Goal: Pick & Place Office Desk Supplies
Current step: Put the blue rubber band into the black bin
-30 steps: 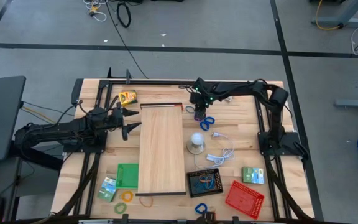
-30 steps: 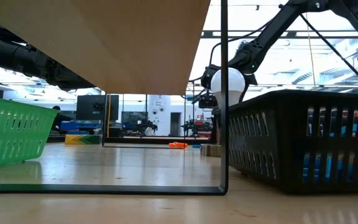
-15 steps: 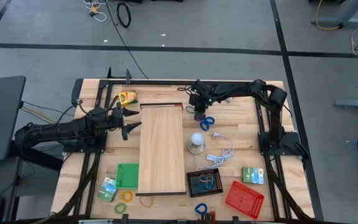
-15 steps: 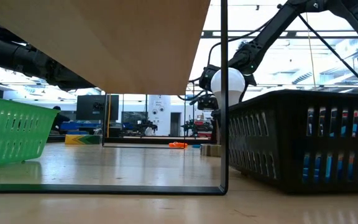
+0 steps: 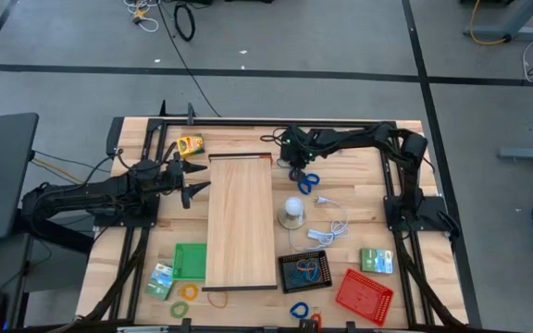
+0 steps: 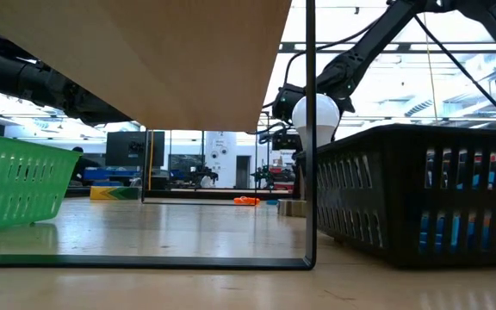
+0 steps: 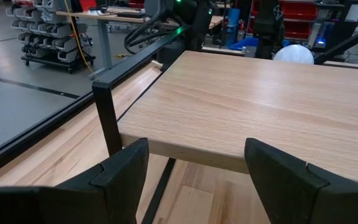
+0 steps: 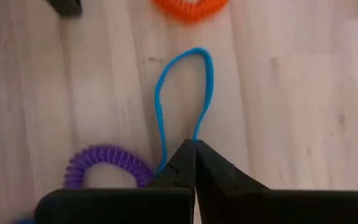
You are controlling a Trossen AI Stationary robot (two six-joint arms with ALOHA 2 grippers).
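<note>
A thin blue band point(image 8: 160, 106) lies as a long loop on the wooden table, between a purple coiled band point(image 8: 104, 162) and an orange coiled band point(image 8: 191, 9). My right gripper point(image 8: 195, 146) stands over them at the table's far middle point(image 5: 296, 168), pointing steeply down and shut on the blue band's end. My left gripper point(image 5: 195, 180) waits open at the left, level, facing the long pale board point(image 7: 260, 99); nothing is between its fingers point(image 7: 126, 171). My right gripper pinches the blue band at the end of the loop nearest the wrist point(image 8: 194, 138), between its two fingertips. The fingers come from above, slanting steeply down, and hide the pinched end itself. The rest of the loop lies slack and flat on the table.
The raised board point(image 5: 241, 222) runs down the table's middle on a black frame. A white bulb point(image 5: 291, 208), a white cord point(image 5: 331, 222), a black mesh tray point(image 5: 304, 270), a red tray point(image 5: 364, 293) and a green tray point(image 5: 190, 261) lie nearer the front, with small boxes point(image 5: 376, 261) point(image 5: 190, 144).
My right hand has swung a little toward the table's left edge and turned slightly, staying low over the bands. The left arm has kept still.
</note>
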